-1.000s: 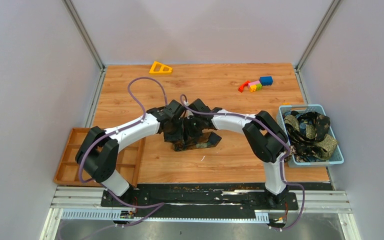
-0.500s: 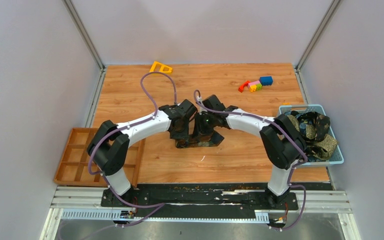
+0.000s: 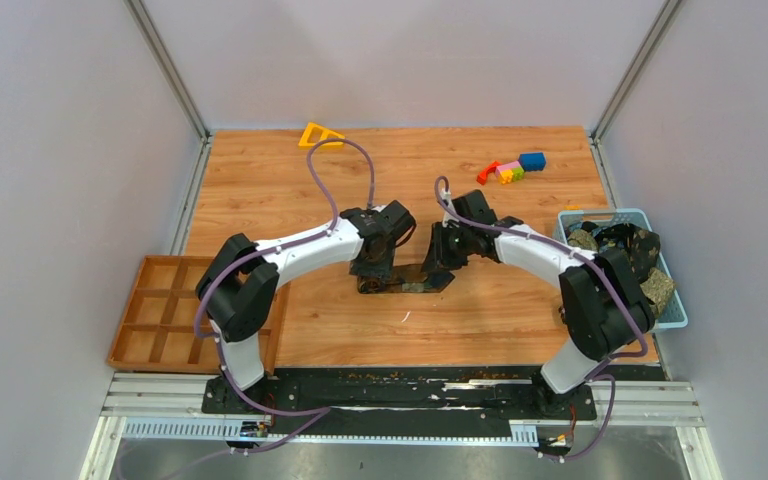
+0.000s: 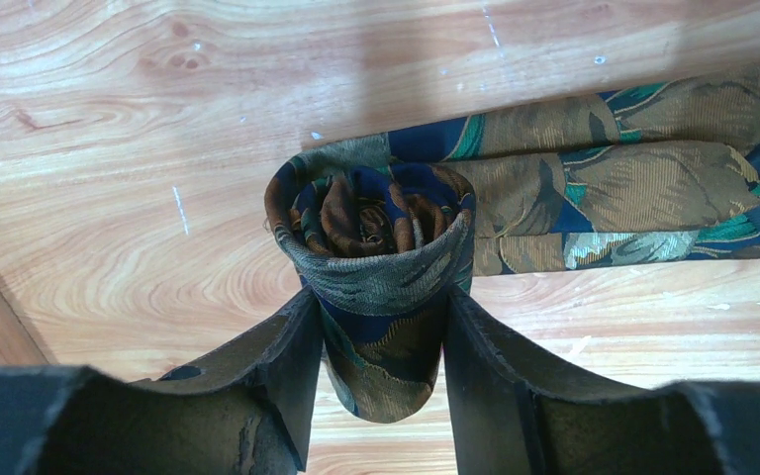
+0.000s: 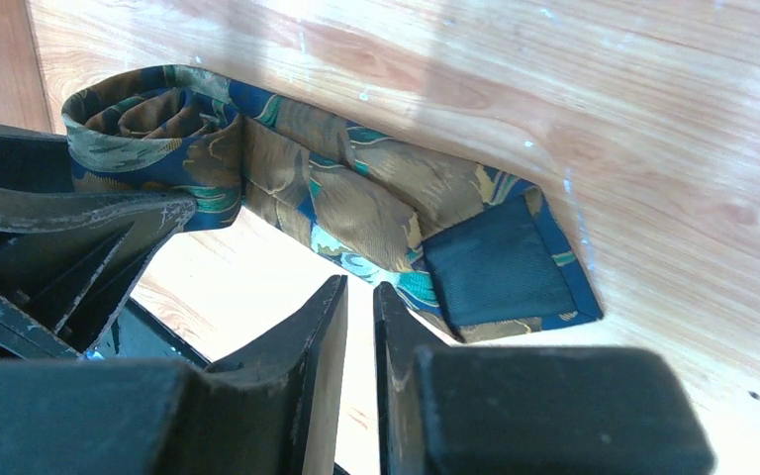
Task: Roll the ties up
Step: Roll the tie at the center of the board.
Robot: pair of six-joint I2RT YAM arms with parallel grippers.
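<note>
One tie (image 3: 412, 281) lies on the wooden table, its narrow part wound into a tight roll (image 4: 371, 213) and the rest flat (image 4: 604, 168), doubled over itself. My left gripper (image 4: 378, 299) is half open around the roll, one finger on each side of it. The roll (image 5: 148, 114) also appears in the right wrist view, with the wide end's dark lining (image 5: 500, 267) turned up. My right gripper (image 5: 359, 289) hovers just off that wide end, its fingers almost together and empty. From above, the left gripper (image 3: 373, 262) and right gripper (image 3: 447, 250) stand at either end of the tie.
A blue basket (image 3: 672, 315) at the right edge holds more ties (image 3: 615, 245). A wooden compartment tray (image 3: 150, 310) sits at the near left. Small toy blocks (image 3: 510, 170) and a yellow triangle (image 3: 320, 135) lie towards the back.
Both arms have swung right. The right gripper has drawn away from the left one to the tie's wide end. The left gripper stays on the roll.
</note>
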